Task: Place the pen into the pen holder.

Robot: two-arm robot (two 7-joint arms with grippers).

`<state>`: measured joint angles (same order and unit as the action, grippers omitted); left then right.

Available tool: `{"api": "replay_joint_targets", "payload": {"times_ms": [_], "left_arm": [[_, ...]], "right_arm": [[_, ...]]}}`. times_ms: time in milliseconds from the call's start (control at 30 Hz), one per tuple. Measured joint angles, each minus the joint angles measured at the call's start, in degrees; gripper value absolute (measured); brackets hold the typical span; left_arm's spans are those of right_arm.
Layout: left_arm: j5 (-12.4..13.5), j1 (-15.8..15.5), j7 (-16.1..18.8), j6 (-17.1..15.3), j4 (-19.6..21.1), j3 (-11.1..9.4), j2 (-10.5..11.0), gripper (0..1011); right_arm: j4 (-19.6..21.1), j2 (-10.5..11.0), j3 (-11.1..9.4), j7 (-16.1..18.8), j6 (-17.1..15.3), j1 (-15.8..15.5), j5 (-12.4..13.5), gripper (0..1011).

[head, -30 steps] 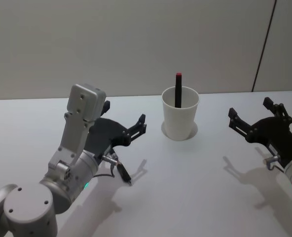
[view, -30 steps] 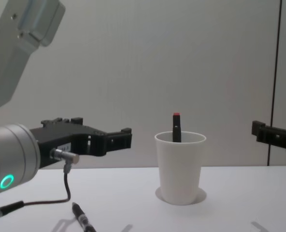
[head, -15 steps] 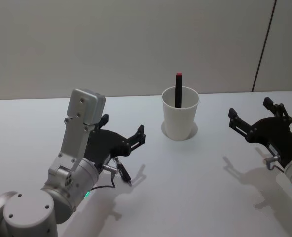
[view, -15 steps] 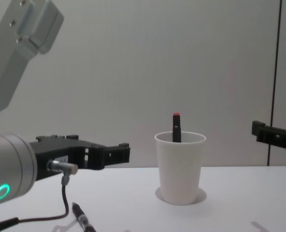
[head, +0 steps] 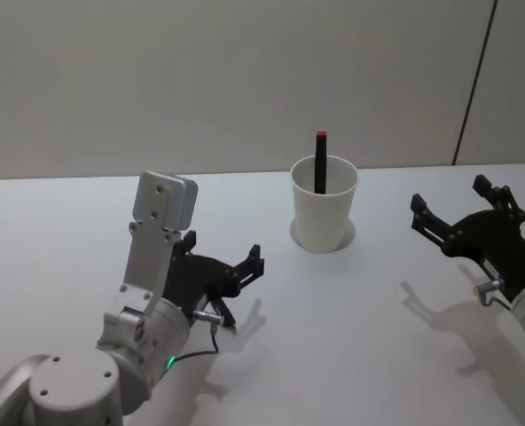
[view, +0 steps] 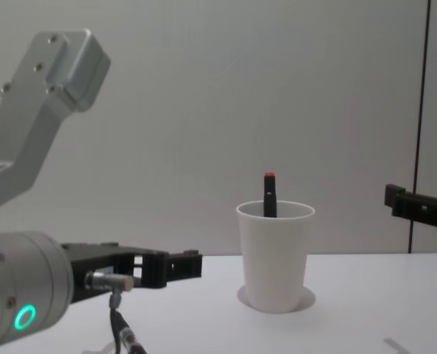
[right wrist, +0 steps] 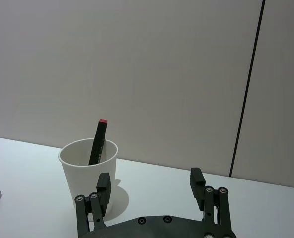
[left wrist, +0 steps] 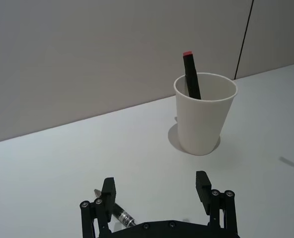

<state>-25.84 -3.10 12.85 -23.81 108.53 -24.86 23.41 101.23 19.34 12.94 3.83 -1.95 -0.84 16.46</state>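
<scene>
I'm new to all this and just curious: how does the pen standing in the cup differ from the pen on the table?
The pen in the cup stands nearly upright, its red end above the white cup's rim; the pen on the table lies flat below the open left gripper. The cup pen looks thicker; the table pen is slimmer with a pale band. Both are mostly black. The right gripper hangs open at the right.

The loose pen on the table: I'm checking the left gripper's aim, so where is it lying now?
In the head view the pen lies on the robot's left, under the open left gripper, well apart from the paper cup.
</scene>
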Motion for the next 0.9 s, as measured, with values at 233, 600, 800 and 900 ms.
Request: {"api": "replay_joint_targets", "payload": {"times_ms": [233,600,800,900], "left_arm": [[-1.09,0.09,3.46,-2.51,-0.61,-0.23,-2.01,1003],[-2.35,-0.23,6.81,-5.21,-2.18,-0.29,-4.61,1003],[-2.52,-0.86,7.45,-6.45,-3.55,-0.21,-5.92,1003],[-2.51,-1.23,7.48,-7.13,-4.36,-0.15,-6.51,1003]], "right_arm": [[0.00,0.00,0.00,0.00,0.00,0.00,0.00,1001],[0.00,0.00,0.00,0.00,0.00,0.00,0.00,1001],[0.00,0.00,0.00,0.00,0.00,0.00,0.01,1001],[0.00,0.00,0.00,0.00,0.00,0.00,0.01,1001]]}}
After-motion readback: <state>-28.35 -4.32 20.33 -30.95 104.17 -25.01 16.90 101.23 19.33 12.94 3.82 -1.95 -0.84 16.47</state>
